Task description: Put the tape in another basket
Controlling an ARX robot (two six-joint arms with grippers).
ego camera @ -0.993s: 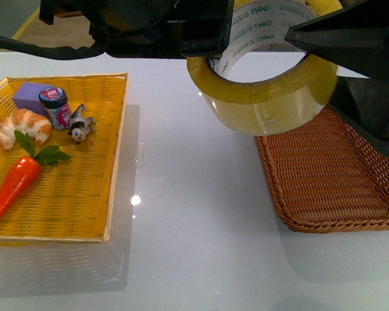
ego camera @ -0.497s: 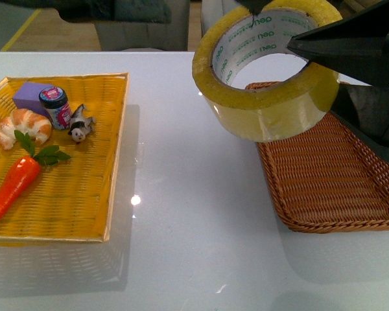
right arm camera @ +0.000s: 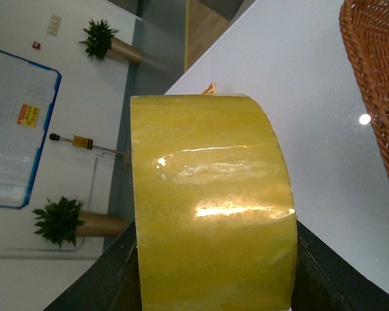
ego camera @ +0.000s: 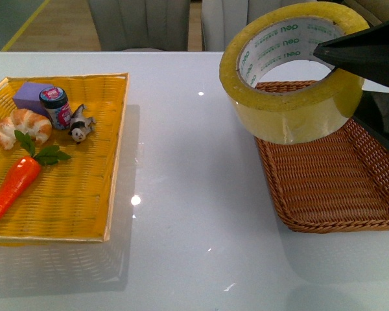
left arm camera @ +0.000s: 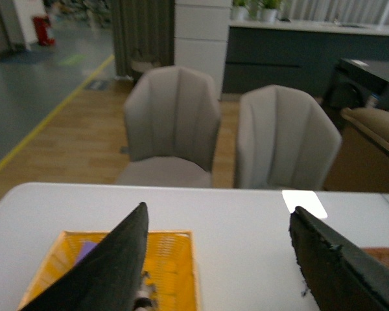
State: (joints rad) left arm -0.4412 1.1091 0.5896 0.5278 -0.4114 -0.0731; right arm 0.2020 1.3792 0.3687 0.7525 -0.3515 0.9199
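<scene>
The tape [ego camera: 292, 110], a wide yellow roll with a white core printed in green, hangs in the air over the left edge of the brown wicker basket [ego camera: 330, 188], which is at the right of the table. My right gripper [ego camera: 340, 78] is shut on the tape, one black finger through the core and one outside. In the right wrist view the tape [right arm camera: 211, 201] fills the space between my right gripper's [right arm camera: 214, 278] fingers, with the basket's rim [right arm camera: 376, 84] beside it. My left gripper [left arm camera: 217, 214] is open and empty, high above the table. It does not show in the front view.
A flat yellow woven tray [ego camera: 110, 162] at the left holds a carrot [ego camera: 13, 184], a croissant [ego camera: 23, 126], a purple block [ego camera: 29, 96], a small jar [ego camera: 55, 107] and a small figure [ego camera: 81, 123]. Two grey chairs [left arm camera: 175, 123] stand beyond the table's far edge.
The left arm has withdrawn out of the front view. My right gripper has carried the tape to the right, further over the wicker basket.
</scene>
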